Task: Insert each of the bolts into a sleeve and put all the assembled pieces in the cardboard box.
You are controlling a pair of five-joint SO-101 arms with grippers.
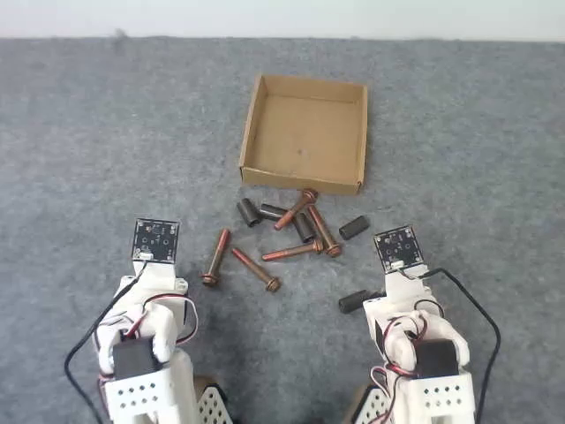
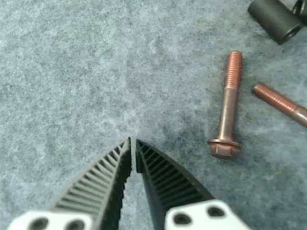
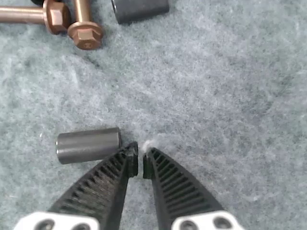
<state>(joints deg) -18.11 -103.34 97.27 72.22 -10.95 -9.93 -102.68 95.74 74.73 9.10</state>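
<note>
These bolts point(image 1: 291, 252) look like solid metal: stiff, probably hefty, prone to roll. I'd pinch mid-shank, below the flange head. The sleeves point(image 1: 354, 227) are smooth dark tubes, likely slippery, so I'd grip across the barrel and leave a bore end free. Count: 5 bolts, 5 sleeves, 1 cardboard box point(image 1: 300, 180), none mated or boxed. The cluster lies just near of the box. 1 stray sleeve point(image 3: 88, 144) sits near-right, just beside my right gripper point(image 3: 140, 157). My left gripper point(image 2: 133, 146) is left of the leftmost bolt point(image 2: 227, 108). Both sets of jaws are pressed together, holding nothing.
</note>
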